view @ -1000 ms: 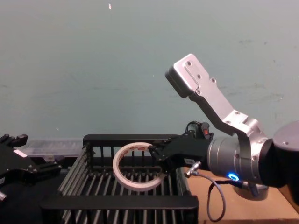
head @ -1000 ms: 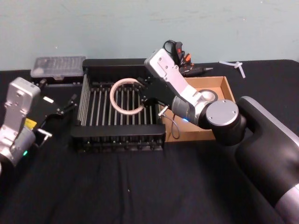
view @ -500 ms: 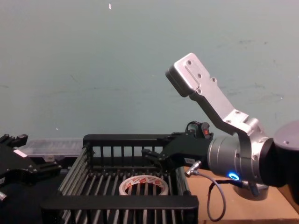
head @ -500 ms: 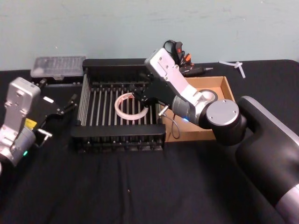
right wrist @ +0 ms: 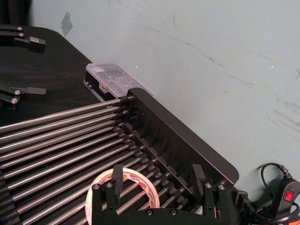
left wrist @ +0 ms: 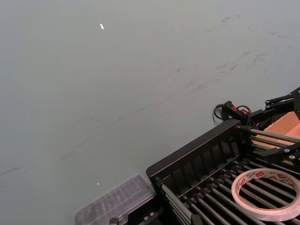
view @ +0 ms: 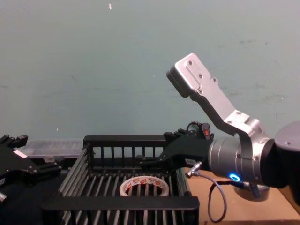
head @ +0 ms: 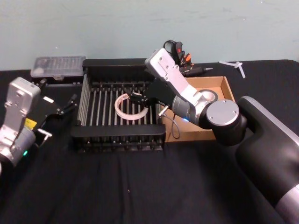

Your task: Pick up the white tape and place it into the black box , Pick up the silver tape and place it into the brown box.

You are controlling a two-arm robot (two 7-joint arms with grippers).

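White thin tape ring (head: pixel 129 105) lies flat on black slatted crate (head: pixel 119 137) bars, frame centre; my right claw (head: pixel 139 97) hangs released above it. Silver tape roll (head: pixel 206 96), centre-right in brown cardboard box (head: pixel 226 87): light, stiff, pinch its wall.

Even, dim, greenish light with soft shadows, slight blur and no glare.

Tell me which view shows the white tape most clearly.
The head view: the white tape lies flat on the bars of the black box, most of the ring visible, the open right gripper above it. The chest view hides part behind the rim, the left wrist view crops it, and the right wrist view has fingers across it.
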